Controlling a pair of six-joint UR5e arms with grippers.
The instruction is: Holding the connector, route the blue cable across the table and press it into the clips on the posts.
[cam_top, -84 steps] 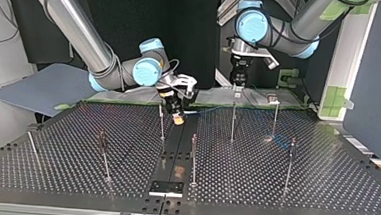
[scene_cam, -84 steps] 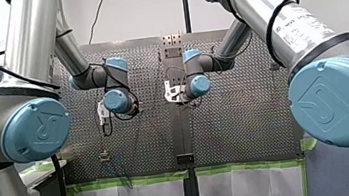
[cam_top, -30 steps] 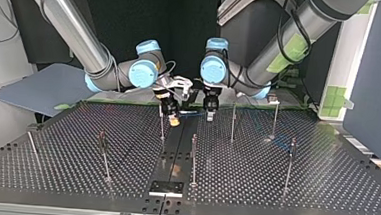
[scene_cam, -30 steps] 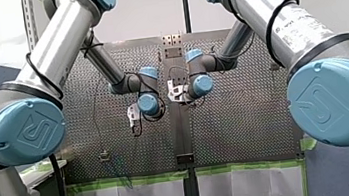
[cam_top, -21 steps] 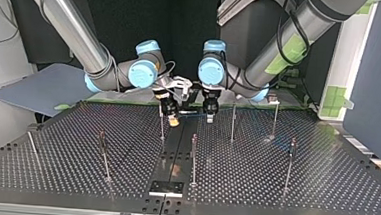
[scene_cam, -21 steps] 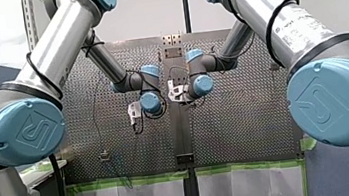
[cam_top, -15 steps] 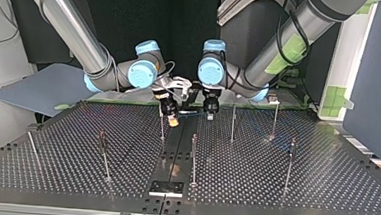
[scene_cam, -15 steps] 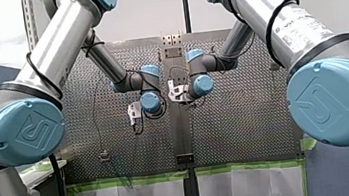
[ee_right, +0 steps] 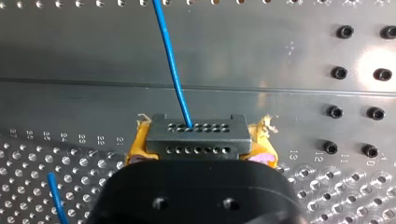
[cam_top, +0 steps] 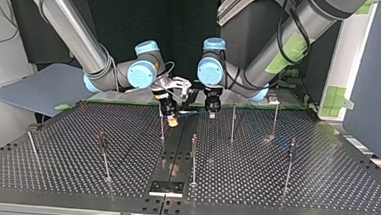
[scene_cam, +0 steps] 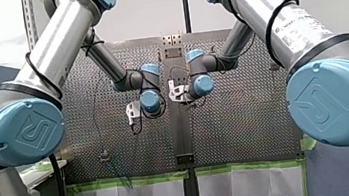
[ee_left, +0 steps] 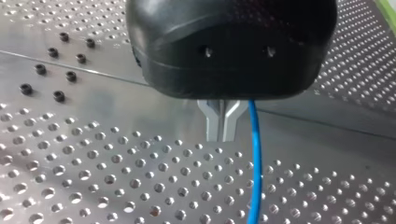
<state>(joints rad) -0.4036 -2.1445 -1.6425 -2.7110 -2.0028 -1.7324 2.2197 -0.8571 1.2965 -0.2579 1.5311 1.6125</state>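
In the right wrist view my right gripper (ee_right: 201, 144) has its yellow pads (ee_right: 140, 147) shut on a dark grey connector (ee_right: 196, 133). The blue cable (ee_right: 172, 60) leaves the connector's face and runs away over the table. In the top view that gripper (cam_top: 173, 120) hangs at the table's middle strip, and my left gripper (cam_top: 211, 115) hangs just to its right, where the cable (cam_top: 192, 112) passes. In the left wrist view my left gripper (ee_left: 222, 135) has its metal fingers (ee_left: 213, 122) shut together. The cable (ee_left: 253, 158) runs close beside them, not between their tips.
Several thin posts stand on the perforated table (cam_top: 323, 196): one (cam_top: 162, 123) beside the right gripper, one (cam_top: 233, 122) right of the left gripper, one (cam_top: 193, 158) nearer the camera. More posts (cam_top: 289, 166) stand further out. A second short stretch of cable (ee_right: 56, 196) lies beside the right gripper.
My left arm has swung from the posts at the top view's right to the middle, beside my right gripper. In the last second both arms have stayed almost still.
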